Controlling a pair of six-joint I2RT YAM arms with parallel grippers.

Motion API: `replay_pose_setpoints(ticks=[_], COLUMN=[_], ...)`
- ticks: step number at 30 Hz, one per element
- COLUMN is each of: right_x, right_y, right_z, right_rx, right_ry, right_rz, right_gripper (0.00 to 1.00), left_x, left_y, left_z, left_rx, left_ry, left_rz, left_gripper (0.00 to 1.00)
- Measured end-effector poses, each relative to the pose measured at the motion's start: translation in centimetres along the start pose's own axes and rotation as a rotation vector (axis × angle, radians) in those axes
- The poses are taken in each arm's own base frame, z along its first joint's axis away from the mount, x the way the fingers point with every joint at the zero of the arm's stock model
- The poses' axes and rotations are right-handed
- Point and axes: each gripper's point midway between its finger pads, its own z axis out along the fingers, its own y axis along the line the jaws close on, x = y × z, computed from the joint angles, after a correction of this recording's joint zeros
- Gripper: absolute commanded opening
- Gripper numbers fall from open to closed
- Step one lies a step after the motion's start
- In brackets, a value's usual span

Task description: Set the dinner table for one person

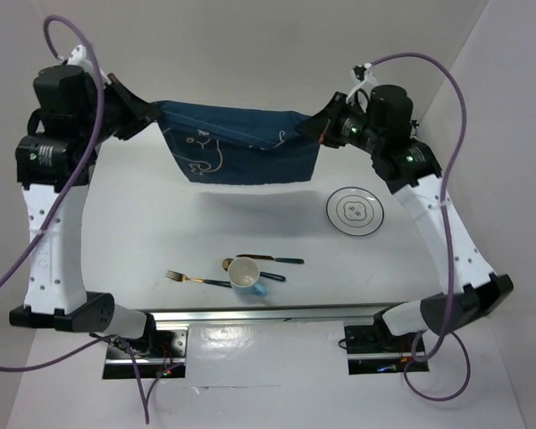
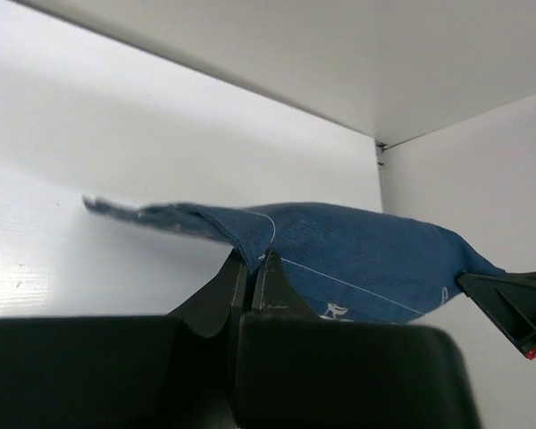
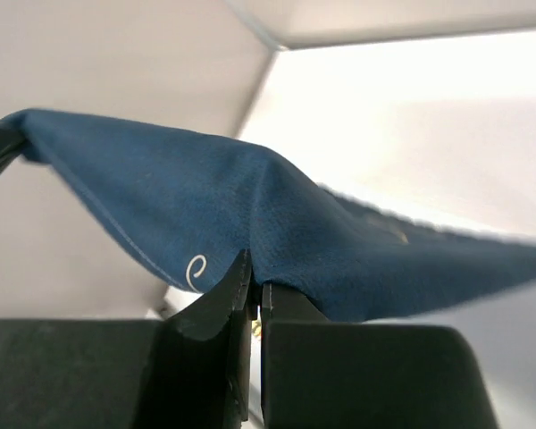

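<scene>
Over the plain white matte dinner table, left gripper and right gripper hold a dark blue whale-print cloth placemat aloft, jaws clamped on its corners; uneven lowering could crease it.

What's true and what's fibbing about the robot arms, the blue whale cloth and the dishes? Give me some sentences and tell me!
1. The left gripper and the right gripper both pinch the blue cloth and hold it up above the table. True.
2. The plate lies on the blue cloth. False: it lies on the bare table, off to the right of the cloth.
3. The cup sits on the plate. False: it is among the cutlery, apart from the plate.
4. The fork lies on the table, just left of the cup. True.
</scene>
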Motion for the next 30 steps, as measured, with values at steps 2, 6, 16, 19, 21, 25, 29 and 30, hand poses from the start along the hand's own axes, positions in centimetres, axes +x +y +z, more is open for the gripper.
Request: replay_pose_setpoints(ticks=[2, 6, 16, 19, 21, 25, 29, 30], right_x=[-0.6, -0.9, 2.1, 4.0, 5.6, 8.6, 10.5, 10.5], right_y=[2.2, 5.0, -2.1, -8.2, -12.9, -22.0, -24.3, -24.1], right_z=[-2.4, -5.4, 2.2, 7.4, 10.7, 15.2, 14.3, 13.9], right_rx=[-0.059, -0.146, 0.005, 0.103, 0.172, 0.309, 0.375, 0.376], right_ry=[-0.024, -0.038, 0.086, 0.148, 0.199, 0.292, 0.340, 0.339], right_rz=[-0.018, -0.036, 0.052, 0.122, 0.177, 0.275, 0.308, 0.302], right_gripper=[0.00, 0.00, 0.00, 0.34, 0.55, 0.79, 0.82, 0.80], left_x=[-0.7, -2.3, -2.2, 0.2, 2.3, 5.1, 7.5, 8.0], left_y=[-1.1, -3.5, -1.1, 2.7, 5.9, 12.0, 15.7, 16.2], left_z=[-2.2, -5.7, 4.3, 12.5, 17.7, 24.4, 24.0, 23.2], left_rx=[0.029, 0.110, 0.060, -0.034, -0.106, -0.238, -0.323, -0.337], left_ry=[-0.034, -0.105, -0.045, 0.059, 0.128, 0.216, 0.290, 0.305], left_rz=[0.004, 0.006, 0.011, -0.001, 0.006, 0.013, 0.020, 0.023], left_gripper=[0.00, 0.00, 0.00, 0.16, 0.56, 1.00, 0.98, 0.96])
